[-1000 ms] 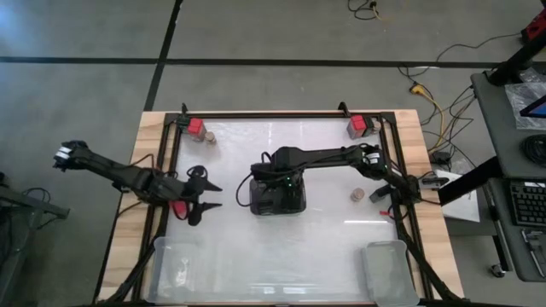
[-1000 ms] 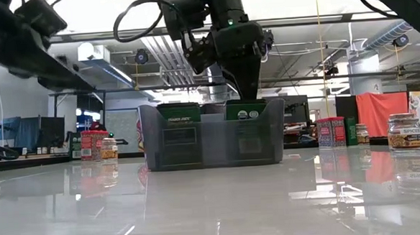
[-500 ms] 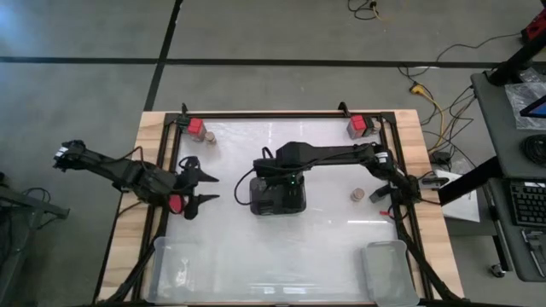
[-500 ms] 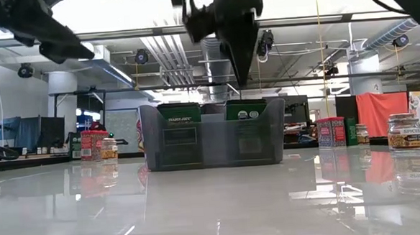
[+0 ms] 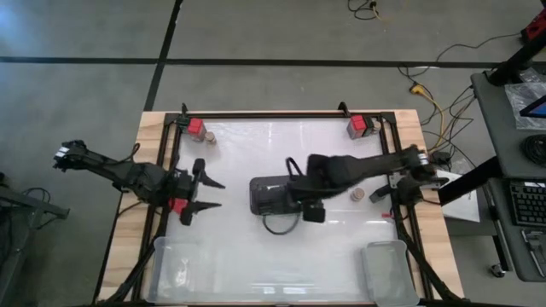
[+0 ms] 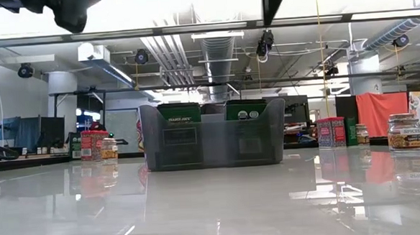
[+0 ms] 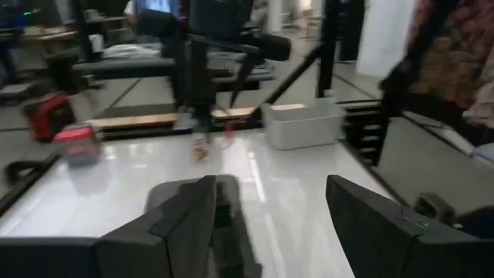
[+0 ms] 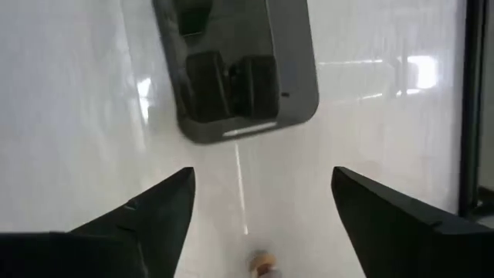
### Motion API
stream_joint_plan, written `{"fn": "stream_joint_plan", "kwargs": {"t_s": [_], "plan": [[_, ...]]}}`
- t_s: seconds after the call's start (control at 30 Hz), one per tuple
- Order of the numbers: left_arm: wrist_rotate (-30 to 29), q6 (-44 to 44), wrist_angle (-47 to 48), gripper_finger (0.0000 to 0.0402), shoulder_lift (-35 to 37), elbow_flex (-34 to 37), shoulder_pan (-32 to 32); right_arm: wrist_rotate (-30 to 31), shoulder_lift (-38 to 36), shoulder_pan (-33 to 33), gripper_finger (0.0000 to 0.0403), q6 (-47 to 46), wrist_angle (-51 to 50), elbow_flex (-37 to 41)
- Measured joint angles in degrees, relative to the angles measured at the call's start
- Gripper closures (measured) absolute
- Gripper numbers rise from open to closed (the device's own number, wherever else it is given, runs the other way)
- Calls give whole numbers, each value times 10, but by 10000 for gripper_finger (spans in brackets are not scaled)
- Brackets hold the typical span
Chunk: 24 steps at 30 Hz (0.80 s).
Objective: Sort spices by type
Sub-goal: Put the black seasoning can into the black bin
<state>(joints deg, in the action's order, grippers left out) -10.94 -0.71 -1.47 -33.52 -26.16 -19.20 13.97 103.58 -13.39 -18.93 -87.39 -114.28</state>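
Right gripper (image 8: 258, 212): jaws spread wide, nothing between them, hanging above the table over the dark holder (image 5: 271, 196), which serves as landmark here. Left gripper (image 5: 207, 194): jaws also apart and empty, set to the left of the holder near the table's left edge, waiting. Holder sits mid-table; the right wrist view shows dark items seated in its slots, and the low view shows 2 green-labelled packs (image 6: 179, 112) standing in it, so that part of the sort looks done, as a judgement. Spices left out, placed from the holder: 1 red box (image 5: 196, 128) with 1 small jar (image 5: 210, 136) just beside it, toward the far-left corner; 1 red box (image 5: 358, 126) toward the far-right corner; 1 jar (image 5: 358, 194) to the right of the holder, near the right arm's forearm. The low view shows the same groups level with the holder: box and jar (image 6: 108, 148) on its left, red box (image 6: 331, 131) and a jar (image 6: 405, 132) on its right. 2 clear bins, one (image 5: 183, 266) near-left of the holder and one (image 5: 391, 271) near-right; the left one holds something small I cannot make out, the right one shows nothing I can identify. Reading: the red boxes and jars sit unsorted at the table edges, so most of the sorting is not yet done. Likely next pick is the jar right of the holder, being nearest the right gripper.
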Motion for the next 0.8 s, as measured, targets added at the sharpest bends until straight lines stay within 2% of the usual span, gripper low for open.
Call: {"fn": "stream_joint_plan", "kwargs": {"t_s": [0.23, 0.53, 0.6, 0.8], "plan": [[-5, 17, -74, 171, -8, 5, 1, -6, -98, -41, 66, -201, 2, 140], [-5, 20, -219, 171, -60, 77, 1, -85, -239, -71, 62, -496, -3, 347], [-5, 24, -255, 171, -69, 91, 1, -84, -248, -69, 62, -468, -3, 372], [-5, -10, -290, 171, -91, 112, 1, -80, -229, -63, 60, -236, -29, 431]]}}
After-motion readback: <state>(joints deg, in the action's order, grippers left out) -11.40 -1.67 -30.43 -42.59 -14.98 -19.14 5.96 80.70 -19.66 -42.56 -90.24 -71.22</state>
